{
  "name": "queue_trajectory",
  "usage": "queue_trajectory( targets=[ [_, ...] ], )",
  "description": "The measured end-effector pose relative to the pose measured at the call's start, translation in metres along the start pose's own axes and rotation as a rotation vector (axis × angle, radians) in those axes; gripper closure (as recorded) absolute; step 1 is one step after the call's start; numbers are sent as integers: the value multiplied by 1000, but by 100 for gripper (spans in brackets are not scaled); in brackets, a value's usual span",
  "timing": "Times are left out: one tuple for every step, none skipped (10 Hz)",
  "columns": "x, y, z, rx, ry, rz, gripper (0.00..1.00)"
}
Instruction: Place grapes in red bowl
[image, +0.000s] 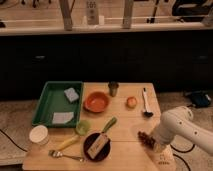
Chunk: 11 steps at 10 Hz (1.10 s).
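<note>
Your pincer hangs low over the table's near-right corner, right against the grapes, placed to grab them, though whether it's spread or pinching you can't tell, red bowl well apart.

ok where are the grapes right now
In the camera view the grapes lie near the front right corner of the table, right of the black dish and nearer than the orange fruit; the gripper sits at their right side.
</note>
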Motion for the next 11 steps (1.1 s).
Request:
queue_trajectory(
  targets=[
    [0,0,0,0,-1,1,78],
    [1,0,-2,2,-2,4,86],
    [5,0,-5,6,1,3,96],
    [8,1,-10,8,6,-2,98],
    [6,-3,-21,13,14,-16,99],
    [1,-10,-35,17,20,-35,99],
    [0,-12,-45,22,25,-40,99],
    [0,-12,-50,24,28,-46,99],
    [1,-12,-53,26,33,-50,99],
    [-2,-14,-56,30,39,-62,99],
    [-6,-19,-61,32,43,-74,99]
  ],
)
